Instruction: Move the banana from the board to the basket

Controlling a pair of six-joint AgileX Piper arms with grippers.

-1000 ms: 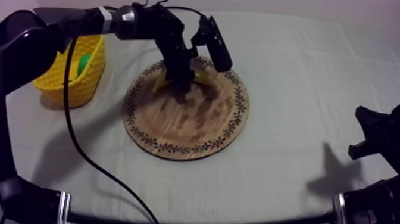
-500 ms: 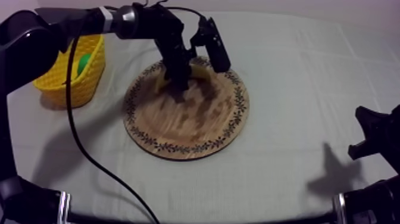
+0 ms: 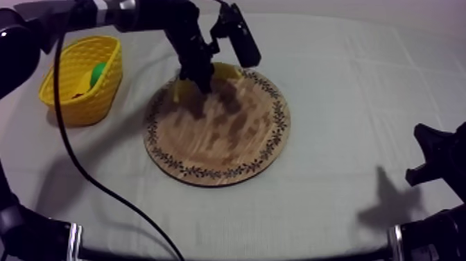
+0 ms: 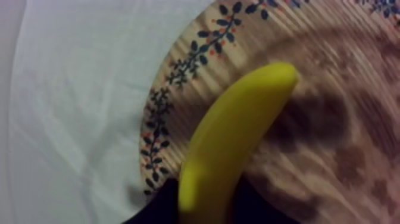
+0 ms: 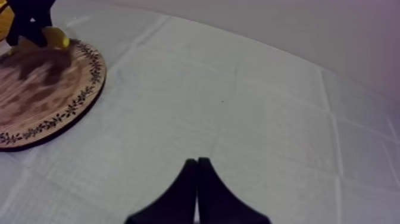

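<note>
Lifted since a second ago, the left claw, seen from above, hangs over the board at its far rim, on the side toward the basket, and is closed round the banana. From the left wrist, the banana seems still over the board, raised for carrying. From the right wrist, the right claw is pinched together on nothing and waits well off the board.

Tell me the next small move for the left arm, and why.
Probably carry the left gripper across toward the yellow basket, grip closed. It is shut on the banana, which hangs over the rim of the wooden board with its shadow on the wood, so it looks lifted; the basket sits beyond that rim.
</note>
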